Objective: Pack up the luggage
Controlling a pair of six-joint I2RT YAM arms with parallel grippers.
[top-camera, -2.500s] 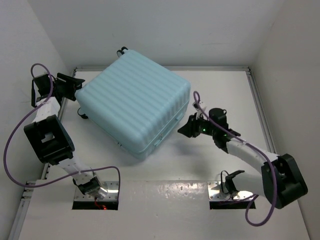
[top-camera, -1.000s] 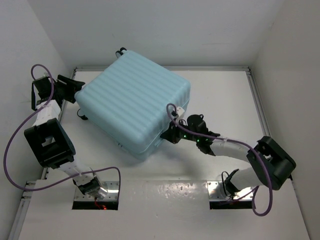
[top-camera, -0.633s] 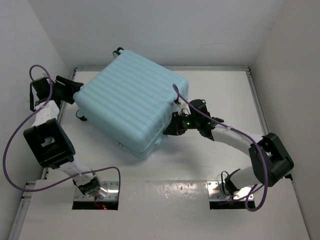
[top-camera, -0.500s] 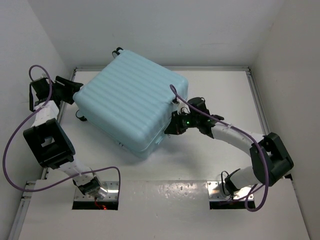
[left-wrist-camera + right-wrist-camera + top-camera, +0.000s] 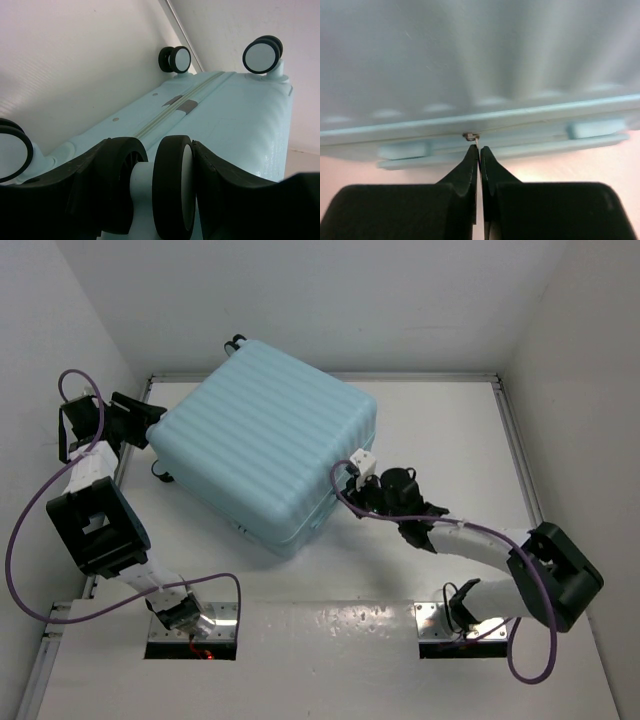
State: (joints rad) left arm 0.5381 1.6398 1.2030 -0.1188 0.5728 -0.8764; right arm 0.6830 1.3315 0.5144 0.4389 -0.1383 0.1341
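From above, the luggage (image 5: 265, 450) lies closed on the table (image 5: 450, 420), between my left gripper (image 5: 150, 422) at its far-left corner and my right gripper (image 5: 343, 502) at its near-right side. In the left wrist view, my fingers (image 5: 75, 175) clasp one wheel (image 5: 172, 190). In the right wrist view, my fingertips (image 5: 467, 167) are pressed together and pinch the zipper pull (image 5: 471, 136) on the seam.

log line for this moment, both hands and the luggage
left hand: clamped on caster wheel | right hand: pinching zipper pull | luggage: lid down, lying flat

Pale-blue ribbed luggage (image 5: 265, 445) has black-and-white wheels (image 5: 260, 55).
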